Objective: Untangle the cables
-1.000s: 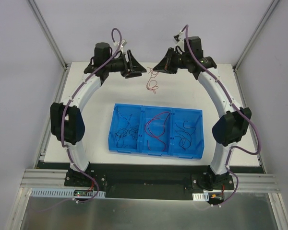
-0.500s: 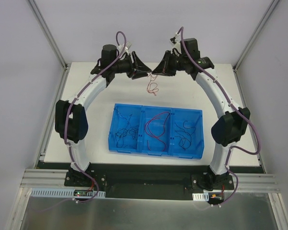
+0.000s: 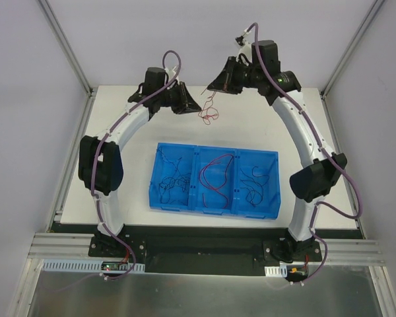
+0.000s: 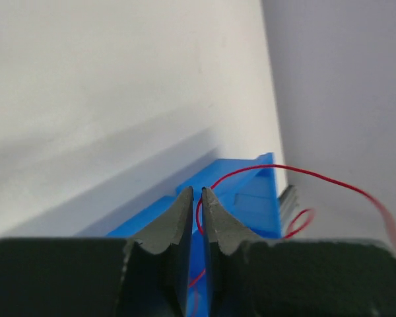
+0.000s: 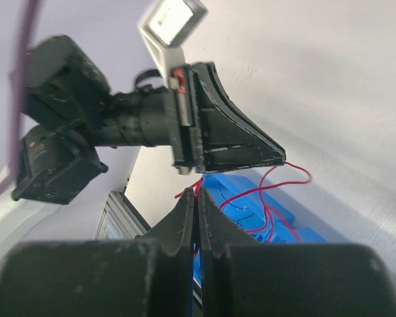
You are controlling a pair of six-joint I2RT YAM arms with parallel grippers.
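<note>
A thin red cable (image 3: 208, 113) hangs in a small tangle above the white table (image 3: 119, 145), behind the blue tray (image 3: 214, 206). My right gripper (image 3: 212, 88) is shut on one strand of it; in the right wrist view the wire comes out at its tips (image 5: 197, 193). My left gripper (image 3: 195, 105) faces it from the left, jaws closed on another strand (image 4: 198, 214), which arcs off to the right (image 4: 303, 173). The left gripper (image 5: 277, 157) and the red loops (image 5: 277, 188) show in the right wrist view. More cables lie in the tray: black (image 3: 171, 181), purple (image 3: 214, 173), black (image 3: 254, 181).
The tray has three compartments and sits mid-table, near the arms' bases. Grey enclosure walls (image 3: 26, 99) and metal posts (image 3: 66, 46) surround the table. Purple harness cables (image 3: 165, 56) loop over both wrists.
The left jaws have closed on the red cable. The left gripper came down below the right one, which has risen a little, lifting the tangle slightly.
</note>
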